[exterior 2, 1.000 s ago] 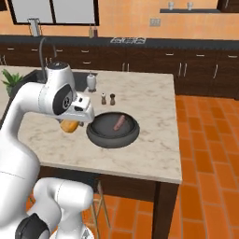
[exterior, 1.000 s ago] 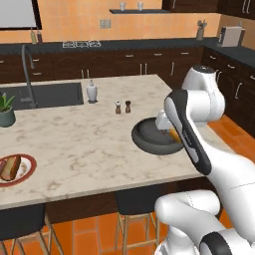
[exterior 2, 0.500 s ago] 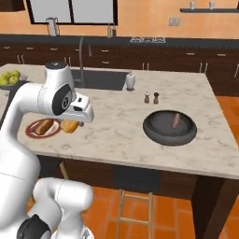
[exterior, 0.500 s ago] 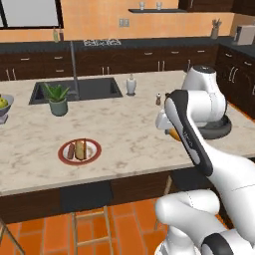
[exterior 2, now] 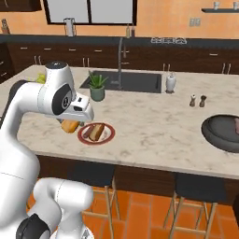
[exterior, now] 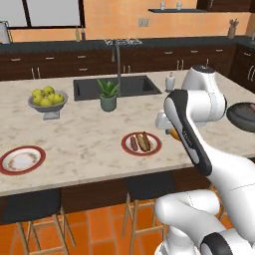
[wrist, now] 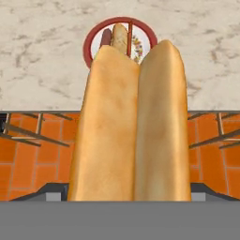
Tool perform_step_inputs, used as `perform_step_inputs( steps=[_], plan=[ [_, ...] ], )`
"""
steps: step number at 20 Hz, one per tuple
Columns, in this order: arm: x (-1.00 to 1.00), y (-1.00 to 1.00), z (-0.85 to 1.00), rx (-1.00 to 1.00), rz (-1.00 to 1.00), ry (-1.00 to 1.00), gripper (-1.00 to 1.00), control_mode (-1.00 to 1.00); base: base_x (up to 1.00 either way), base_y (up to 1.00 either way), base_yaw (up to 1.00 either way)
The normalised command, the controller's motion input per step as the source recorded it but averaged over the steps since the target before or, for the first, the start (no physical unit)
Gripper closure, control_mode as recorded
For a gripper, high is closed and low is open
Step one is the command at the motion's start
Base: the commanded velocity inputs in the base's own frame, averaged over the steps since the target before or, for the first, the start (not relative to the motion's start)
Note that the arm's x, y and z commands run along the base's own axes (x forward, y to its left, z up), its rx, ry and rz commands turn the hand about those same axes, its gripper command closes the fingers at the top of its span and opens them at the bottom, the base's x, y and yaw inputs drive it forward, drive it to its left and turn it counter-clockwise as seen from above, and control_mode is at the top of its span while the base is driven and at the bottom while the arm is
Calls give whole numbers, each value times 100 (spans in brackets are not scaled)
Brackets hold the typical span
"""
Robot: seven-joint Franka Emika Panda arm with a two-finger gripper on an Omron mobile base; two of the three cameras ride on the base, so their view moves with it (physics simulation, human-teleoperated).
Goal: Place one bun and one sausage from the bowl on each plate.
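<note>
Marble-topped and long, the bench (exterior: 89, 134) runs across a dark-cabinet kitchen with a sink set into its far side. We carry a bun (wrist: 133, 126) in the hand (exterior 2: 74, 122), whose jaws stand wide around it; in the hand view the bun runs up the middle of the frame, and in the right base view it shows as an orange patch just under the white wrist. The near plate (exterior: 141, 143) already bears a bun and a sausage, so we judge this bun belongs on the far plate (exterior: 21, 160), which lies bare near the left end of the bench, well apart from the hand. The bowl (exterior 2: 225, 132) sits at the opposite end, with one sausage (exterior 2: 235, 124) in it.

To do this step well, we should bring the hand over the bare plate before lowering, pass clear of the loaded plate and of the fruit bowl (exterior: 48, 102), and set the bun down to one side of the plate's middle so the sausage has room beside it. We should release only once the bun rests flat.
</note>
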Motion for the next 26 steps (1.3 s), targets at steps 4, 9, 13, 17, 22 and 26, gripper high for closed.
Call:
perform_step_inputs(
  steps=[4,9,13,17,22,26],
  plan=[
    [0,0,0,0,0,0,100,100,6,100,0],
    [0,0,0,0,0,0,100,100,9,100,0],
    [0,0,0,0,0,0,100,100,11,100,0],
    [0,0,0,0,0,0,100,100,16,100,0],
    [0,0,0,0,0,0,100,100,17,44,-1],
    [0,0,0,0,0,0,100,100,61,19,-1]
  ],
)
